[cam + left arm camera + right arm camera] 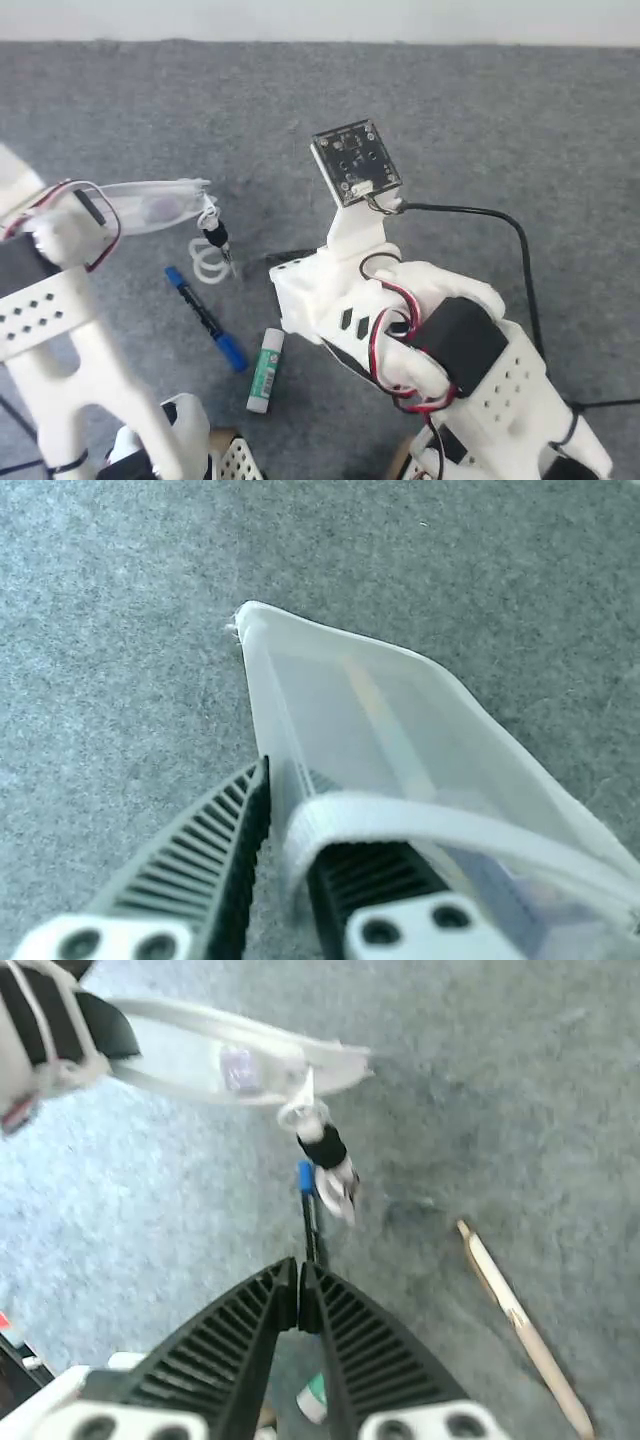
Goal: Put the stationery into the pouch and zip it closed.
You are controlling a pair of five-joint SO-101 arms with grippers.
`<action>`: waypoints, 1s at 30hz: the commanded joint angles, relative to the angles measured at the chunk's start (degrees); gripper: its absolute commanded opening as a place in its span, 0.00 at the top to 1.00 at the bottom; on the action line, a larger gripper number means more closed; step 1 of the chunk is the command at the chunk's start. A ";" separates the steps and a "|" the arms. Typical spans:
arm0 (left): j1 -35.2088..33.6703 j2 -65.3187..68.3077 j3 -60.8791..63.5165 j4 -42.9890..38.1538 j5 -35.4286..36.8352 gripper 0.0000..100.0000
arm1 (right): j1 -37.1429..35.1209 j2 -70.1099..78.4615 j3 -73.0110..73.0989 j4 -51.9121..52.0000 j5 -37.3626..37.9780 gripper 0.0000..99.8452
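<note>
A translucent pouch (150, 207) lies at the left of the grey table, held by its end in my left gripper (285, 785), which is shut on the pouch (400, 720) wall. A black-and-white zipper pull (212, 243) with white rings hangs off the pouch's other end. A blue marker (205, 318) and a green-and-white glue stick (265, 370) lie in front of it. My right gripper (299, 1268) is shut and holds nothing, hovering high over the table. A beige pen (515, 1325) lies off to one side. Something small and purple (238, 1065) is inside the pouch (180, 1045).
The right arm's body (420, 330) and its camera module (355, 160) cover the middle of the table. A black cable (500, 225) runs along the right. The grey mat (450, 110) stretches open toward the back.
</note>
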 commanded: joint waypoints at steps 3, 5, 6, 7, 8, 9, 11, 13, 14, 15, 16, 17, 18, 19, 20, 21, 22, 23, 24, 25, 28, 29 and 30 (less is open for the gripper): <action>0.26 -3.25 -0.40 -0.09 -0.62 0.99 | -0.57 -8.84 -0.70 -5.76 0.18 0.99; 0.26 -3.25 -0.40 0.00 -0.62 0.99 | -0.57 -10.77 -0.62 -7.25 0.18 0.99; 0.26 -3.25 -0.40 0.00 -0.62 0.99 | -0.57 -11.47 -0.62 -7.60 0.18 0.99; 0.26 -3.25 -0.40 0.00 -0.62 0.99 | -0.57 -12.09 -0.62 -7.78 0.18 0.99; 0.26 -3.25 -0.40 0.09 -0.62 0.99 | -0.57 -12.70 -0.62 -8.13 0.18 0.99; 0.26 -3.25 -0.40 0.09 -0.62 0.99 | -0.57 -13.05 -0.62 -8.22 0.18 0.99; 0.26 -3.25 -0.40 0.09 -0.62 0.99 | -0.57 -13.58 -0.62 -8.84 0.18 0.99; 0.35 -3.25 -0.31 0.09 -0.62 0.99 | -0.57 -13.58 -0.62 -9.19 0.18 0.99; 0.35 -3.25 -0.04 0.00 -0.62 0.99 | -0.57 -13.58 -0.62 -9.63 0.18 0.99; 0.35 -3.25 0.13 -0.09 -0.62 0.99 | -0.57 -13.58 -0.62 -9.80 0.18 0.99; 0.35 -3.25 0.13 -0.09 -0.62 0.99 | -0.57 -13.58 -0.62 -9.80 0.18 0.99; 0.35 -3.25 0.13 -0.09 -0.62 0.99 | -0.57 -13.58 -0.62 -9.80 0.18 0.99; 0.35 -3.25 0.13 -0.09 -0.62 0.99 | -0.57 -13.58 -0.62 -9.71 0.18 0.99; 0.35 -3.25 0.13 -0.09 -0.62 0.99 | -0.57 -13.58 -0.62 -9.45 0.18 0.99; 0.35 -3.25 0.13 -0.09 -0.62 0.99 | -0.57 -13.58 -0.53 -9.27 0.18 0.99; 0.26 -3.25 0.13 -0.09 -0.62 0.99 | -0.48 -13.41 -0.53 -9.19 0.18 0.99; 0.18 -3.25 0.13 -0.09 -0.62 0.99 | -0.40 -13.05 -0.35 -9.10 0.18 0.99; 0.00 -3.25 0.13 -0.09 -0.62 0.99 | -0.31 -12.88 0.79 -9.10 0.18 0.99; -0.09 -3.25 0.13 -0.18 -0.62 0.99 | -0.31 -12.70 2.81 -9.71 0.18 0.99; -0.18 -3.34 0.13 -0.18 -0.62 0.99 | -0.31 -12.44 4.75 -10.07 0.18 0.99; -1.41 -3.34 0.04 -0.26 -0.62 0.99 | -0.13 -11.56 10.37 -12.44 0.53 0.99; -1.76 -3.34 -0.04 -0.26 -0.62 0.99 | -0.04 -11.30 11.96 -12.97 0.53 0.99; -2.11 -3.34 -0.04 -0.26 -0.62 0.99 | 0.04 -11.03 13.27 -13.14 0.53 0.99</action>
